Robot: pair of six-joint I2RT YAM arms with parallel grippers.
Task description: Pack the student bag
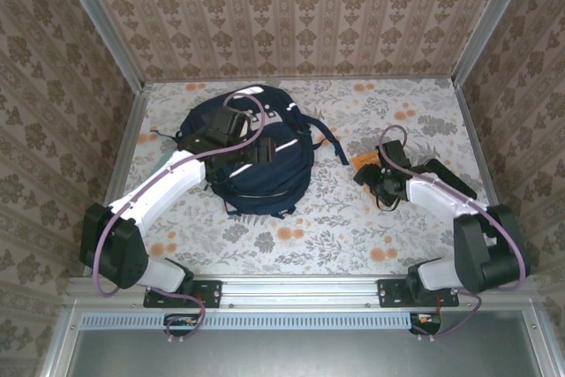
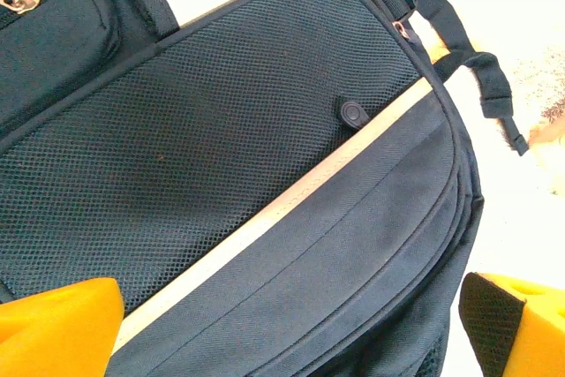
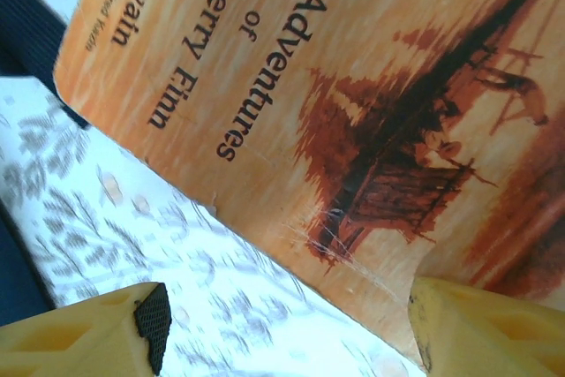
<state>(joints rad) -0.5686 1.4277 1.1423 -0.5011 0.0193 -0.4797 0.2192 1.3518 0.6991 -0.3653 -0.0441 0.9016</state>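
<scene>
Student bag (image 1: 274, 184): navy, white-striped, perhaps closed.

student bag (image 1: 275, 184) blocking left-centre, orange book (image 1: 364, 162) right of it, open tabletop (image 1: 291, 240) along near edge

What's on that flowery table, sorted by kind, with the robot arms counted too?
Backpack, navy blue: 1
Book, orange cover: 1
Robot arms, one left and one right: 2
Flat case, black: 1
Total: 5
</scene>
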